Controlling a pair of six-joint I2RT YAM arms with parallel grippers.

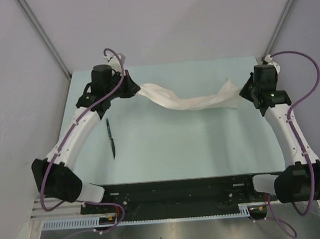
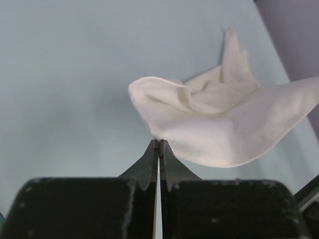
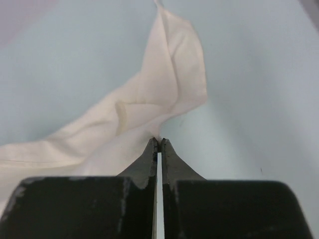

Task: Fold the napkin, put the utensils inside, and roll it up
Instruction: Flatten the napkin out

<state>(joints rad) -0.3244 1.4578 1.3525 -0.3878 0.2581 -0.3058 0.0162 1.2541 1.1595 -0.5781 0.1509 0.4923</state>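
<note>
The napkin (image 1: 189, 99) stretches in a bunched, sagging band across the far side of the pale desk (image 1: 195, 150), with the left hand (image 2: 158, 144) and right hand (image 3: 158, 142) each clamped tight on one end. The dark utensil (image 1: 111, 139) lies apart on the desk, nearer the left hand.

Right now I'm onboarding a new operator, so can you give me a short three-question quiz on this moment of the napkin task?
1. Look at the left gripper and the right gripper. Which is shut on the napkin? A) left only B) right only C) both
2. Fill in: the knife lies on the table nearer the ____ arm.
3. True or false: the napkin is spread out flat as a square.

Key: 1 C. 2 left. 3 false; it is bunched into a strip strung between the two grippers.
</note>
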